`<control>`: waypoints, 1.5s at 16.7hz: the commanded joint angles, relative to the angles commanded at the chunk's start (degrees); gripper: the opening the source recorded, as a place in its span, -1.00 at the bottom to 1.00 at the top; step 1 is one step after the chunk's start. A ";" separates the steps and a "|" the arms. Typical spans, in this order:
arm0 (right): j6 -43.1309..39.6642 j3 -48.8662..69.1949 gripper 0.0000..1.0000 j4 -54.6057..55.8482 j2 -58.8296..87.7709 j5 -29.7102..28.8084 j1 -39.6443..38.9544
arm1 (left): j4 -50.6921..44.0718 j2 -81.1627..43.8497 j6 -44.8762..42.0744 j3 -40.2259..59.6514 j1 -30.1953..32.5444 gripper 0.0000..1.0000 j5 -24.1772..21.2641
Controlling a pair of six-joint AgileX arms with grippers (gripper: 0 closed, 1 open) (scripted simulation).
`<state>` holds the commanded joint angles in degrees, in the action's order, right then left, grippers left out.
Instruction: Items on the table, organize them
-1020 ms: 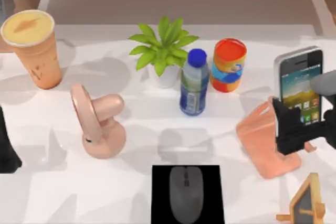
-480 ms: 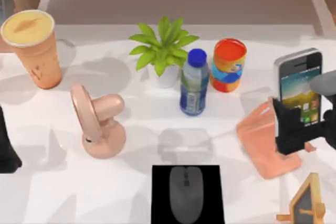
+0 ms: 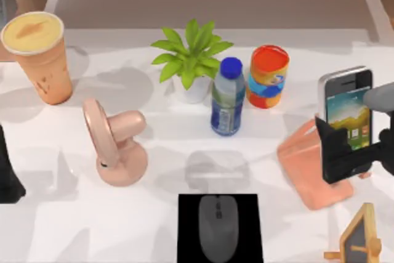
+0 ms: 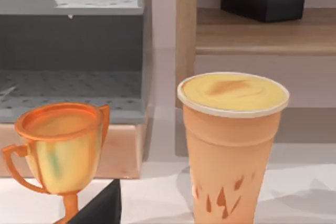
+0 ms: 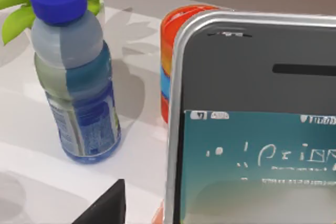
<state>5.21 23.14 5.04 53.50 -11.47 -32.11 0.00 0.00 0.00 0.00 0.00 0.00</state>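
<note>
Since the phone (image 3: 346,106) is stiff, smooth-edged and fragile, it is gripped low by the right gripper (image 3: 346,155), above the pink stand (image 3: 305,164).

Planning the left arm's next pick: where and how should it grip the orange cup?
Grip the orange cup on its side wall below the yellow top, coming from the table's left where the left gripper sits. It stands upright and tapers downward, so a grip just under the rim likely resists slipping.
</note>
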 joint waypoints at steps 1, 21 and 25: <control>0.00 0.00 1.00 0.00 0.00 0.00 0.00 | 0.00 0.00 0.00 0.00 0.00 1.00 0.00; 1.22 -5.69 1.00 -6.50 -16.47 -2.69 0.51 | 0.00 0.00 0.00 0.00 0.00 1.00 0.00; -0.78 -11.48 1.00 -6.13 -28.28 1.99 10.69 | 0.00 0.00 0.00 0.00 0.00 1.00 0.00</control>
<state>4.43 11.66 -1.09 25.22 -9.47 -21.42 0.00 0.00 0.00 0.00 0.00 0.00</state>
